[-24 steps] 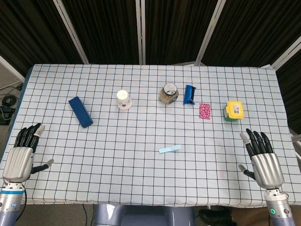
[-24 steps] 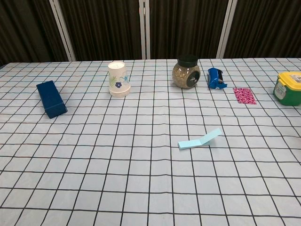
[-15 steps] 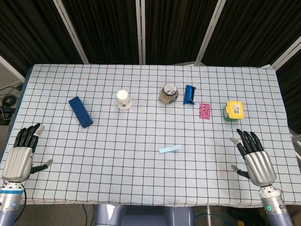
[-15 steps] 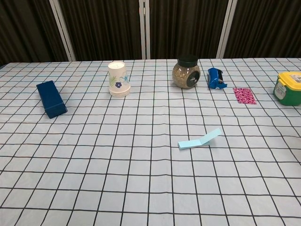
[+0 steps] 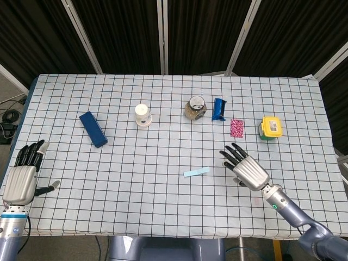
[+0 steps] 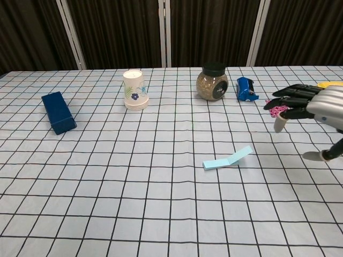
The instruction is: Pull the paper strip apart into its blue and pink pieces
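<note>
paper strip (image 5: 196, 172): lay flat on the checked table (image 5: 163, 206), just off the right hand's fingertips toward the robot's left, not touched. Only blue showed in both views; the pink piece could not be made out.
strip shape: in the chest view the end nearer the right hand was lifted off the cloth, the other end lay flat.
right hand (image 5: 246, 167): fingers spread and extended toward the strip, holding nothing, above the table, near but apart from the strip.
left hand (image 5: 23, 176): fingers apart, empty, at the near table edge, well apart from the strip.
handling (judgement): very light, thin and floppy; likely to slide on the cloth if pushed and to tear or crease if grabbed hard. No stiffness to lever against.
grasp (judgement): the raised end nearest the right hand was the easy pinch point, thumb under and finger over. The flat end would need the left hand to pin or pinch it so the pull had something to work against.
beyond right hand: jar (image 5: 196, 107), blue box (image 5: 218, 109), pink packet (image 5: 236, 128), yellow-lidded tub (image 5: 270, 128).
toward left hand: paper cup (image 5: 142, 115), dark blue block (image 5: 93, 129).
</note>
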### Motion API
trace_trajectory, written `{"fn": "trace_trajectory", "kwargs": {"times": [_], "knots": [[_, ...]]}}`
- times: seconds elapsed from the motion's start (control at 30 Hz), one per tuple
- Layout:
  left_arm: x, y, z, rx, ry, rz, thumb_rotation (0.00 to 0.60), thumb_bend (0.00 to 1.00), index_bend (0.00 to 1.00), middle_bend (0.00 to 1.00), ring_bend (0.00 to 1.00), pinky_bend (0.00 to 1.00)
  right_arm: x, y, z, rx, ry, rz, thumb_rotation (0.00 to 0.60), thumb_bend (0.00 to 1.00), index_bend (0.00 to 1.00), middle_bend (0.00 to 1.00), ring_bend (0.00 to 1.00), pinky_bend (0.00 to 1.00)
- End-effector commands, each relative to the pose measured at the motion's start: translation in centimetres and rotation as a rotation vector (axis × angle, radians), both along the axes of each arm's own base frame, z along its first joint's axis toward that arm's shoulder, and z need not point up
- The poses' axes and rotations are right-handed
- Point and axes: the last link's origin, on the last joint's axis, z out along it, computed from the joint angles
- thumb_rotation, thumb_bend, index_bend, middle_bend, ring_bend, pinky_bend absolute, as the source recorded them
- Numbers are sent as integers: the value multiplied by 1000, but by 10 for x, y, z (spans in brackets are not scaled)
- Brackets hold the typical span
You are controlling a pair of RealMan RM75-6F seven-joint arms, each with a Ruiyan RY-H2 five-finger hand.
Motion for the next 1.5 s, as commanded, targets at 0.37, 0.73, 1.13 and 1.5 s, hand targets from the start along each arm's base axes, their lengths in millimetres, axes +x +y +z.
{"fn": "trace_trajectory", "kwargs": {"times": [0.37, 0.73, 1.13, 1.5], "knots": [[-2, 3, -5, -14, -15, -4, 600, 0, 0, 0, 0, 0, 28, -26, -52, 31, 58, 175, 600, 160, 454, 164, 0, 0], [-3, 3, -3, -11, -23, -3, 600, 0, 0, 0, 0, 0, 36, -34, -62, 18, 140, 264, 600, 189, 465, 167, 0, 0], [-2, 3, -4, -17, -27, -7, 600, 0, 0, 0, 0, 0, 37, -37, -63, 10, 132, 261, 600, 300, 495, 174, 0, 0], [-1, 2, -5, -21, -23, -10, 600, 0, 0, 0, 0, 0, 39, -38, -65, 19, 111, 258, 600, 364, 533, 183, 0, 0]]}}
